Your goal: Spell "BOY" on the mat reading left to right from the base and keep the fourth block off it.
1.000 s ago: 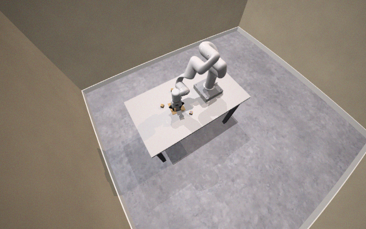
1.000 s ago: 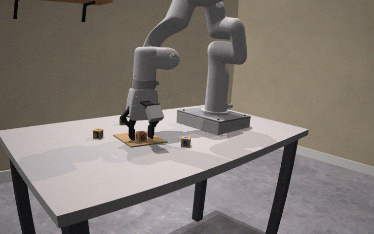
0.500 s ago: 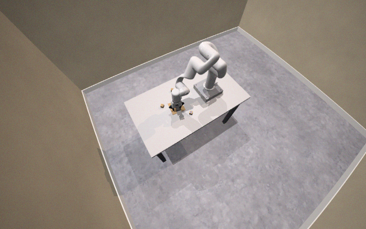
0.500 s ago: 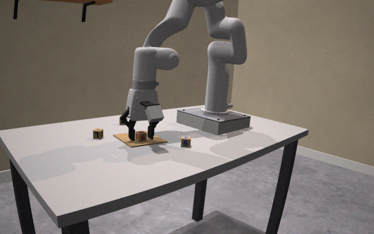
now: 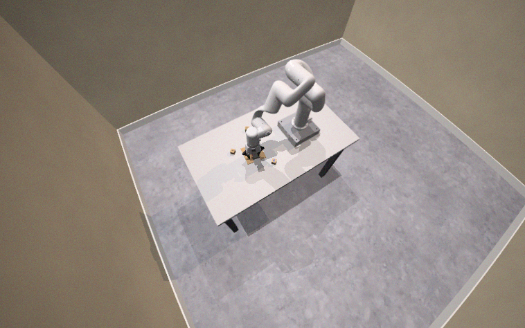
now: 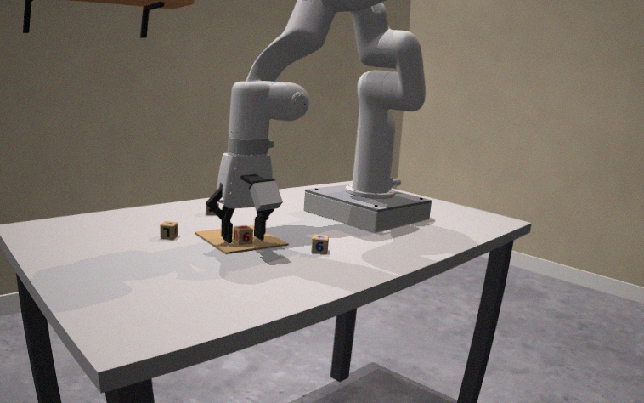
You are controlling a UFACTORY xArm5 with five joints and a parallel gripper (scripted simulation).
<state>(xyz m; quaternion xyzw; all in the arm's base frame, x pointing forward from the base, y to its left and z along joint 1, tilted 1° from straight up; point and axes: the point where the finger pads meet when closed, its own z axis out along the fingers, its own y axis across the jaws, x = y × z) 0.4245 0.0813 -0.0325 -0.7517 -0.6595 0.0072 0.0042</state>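
Note:
A thin brown mat [image 6: 240, 240] lies on the white table. One wooden block with a red mark on its side [image 6: 243, 234] sits on the mat. My gripper [image 6: 243, 237] is lowered over it, open, with one finger on each side of the block; I cannot tell if the fingers touch it. A block with a dark mark [image 6: 168, 229] lies off the mat to the left. A block with a blue mark [image 6: 319, 243] lies off the mat to the right. A fourth block [image 6: 209, 208] is mostly hidden behind the gripper. From above, the gripper [image 5: 251, 153] hides most of the mat.
The robot's grey base plate [image 6: 367, 207] stands on the table to the right of the mat. A wooden wall shelf [image 6: 132, 2] hangs at the top left, far from the arm.

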